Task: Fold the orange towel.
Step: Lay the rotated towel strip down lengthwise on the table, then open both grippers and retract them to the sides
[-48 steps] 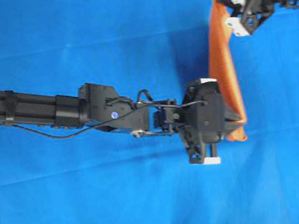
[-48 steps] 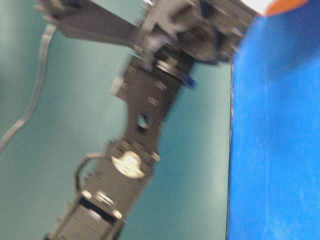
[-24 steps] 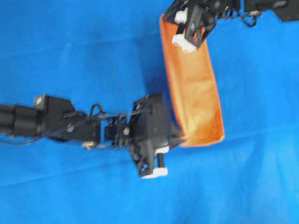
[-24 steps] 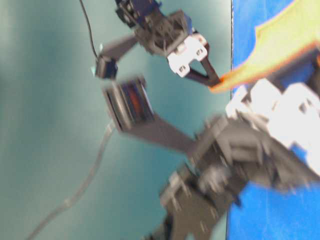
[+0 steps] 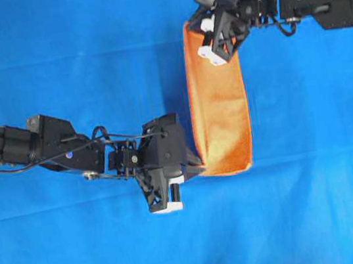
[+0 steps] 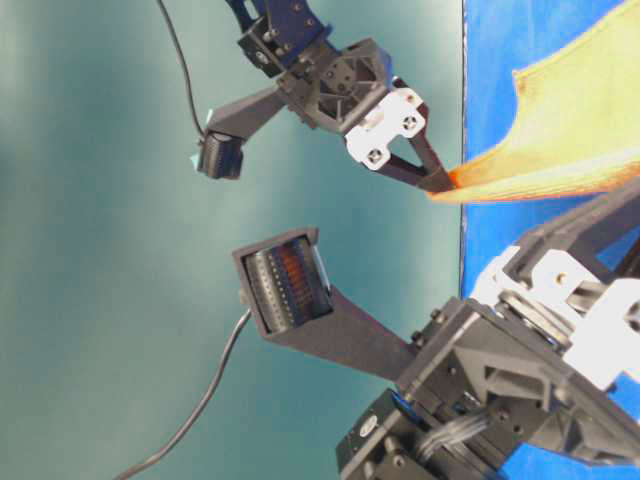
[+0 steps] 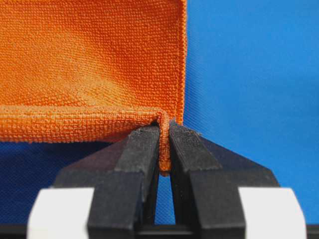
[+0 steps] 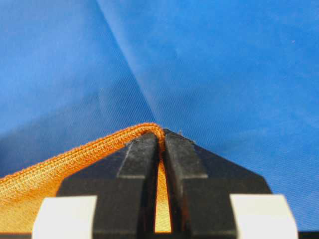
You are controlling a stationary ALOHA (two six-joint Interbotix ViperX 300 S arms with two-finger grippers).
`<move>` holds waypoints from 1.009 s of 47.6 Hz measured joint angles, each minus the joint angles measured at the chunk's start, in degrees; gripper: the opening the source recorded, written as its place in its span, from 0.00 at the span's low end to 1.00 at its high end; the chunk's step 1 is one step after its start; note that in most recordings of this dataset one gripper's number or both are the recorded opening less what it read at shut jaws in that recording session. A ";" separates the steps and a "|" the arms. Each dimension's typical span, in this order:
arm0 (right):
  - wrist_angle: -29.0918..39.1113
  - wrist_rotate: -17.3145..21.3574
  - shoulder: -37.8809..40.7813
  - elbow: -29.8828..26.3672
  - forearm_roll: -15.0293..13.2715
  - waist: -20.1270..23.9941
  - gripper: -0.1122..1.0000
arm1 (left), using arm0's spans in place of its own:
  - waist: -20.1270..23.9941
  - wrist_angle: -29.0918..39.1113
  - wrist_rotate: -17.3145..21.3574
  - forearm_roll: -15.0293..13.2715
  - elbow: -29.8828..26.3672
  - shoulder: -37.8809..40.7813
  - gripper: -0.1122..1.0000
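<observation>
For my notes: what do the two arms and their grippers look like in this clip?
Both arms are black, boxy links with thin black cables looped along them. The left gripper and the right gripper have black wedge-shaped fingers on white blocks. The right arm has a teal-tinted part near its wrist; the left arm shows a small blue dot.

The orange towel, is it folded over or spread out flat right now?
Neither: the orange towel is held up in a single layer, its corners pinched by the left pincer and right pincer.
</observation>
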 measured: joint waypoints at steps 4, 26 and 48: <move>0.00 0.00 0.26 0.00 0.00 0.44 0.14 | -0.26 0.00 0.00 0.00 0.00 0.00 0.12; 0.26 -1.41 -0.26 -0.09 -0.35 1.85 0.58 | -1.23 2.64 0.79 0.00 0.00 -2.55 0.65; 1.14 -0.97 -17.58 10.20 -0.35 4.66 0.58 | 1.49 10.72 0.97 0.09 10.72 -25.58 0.65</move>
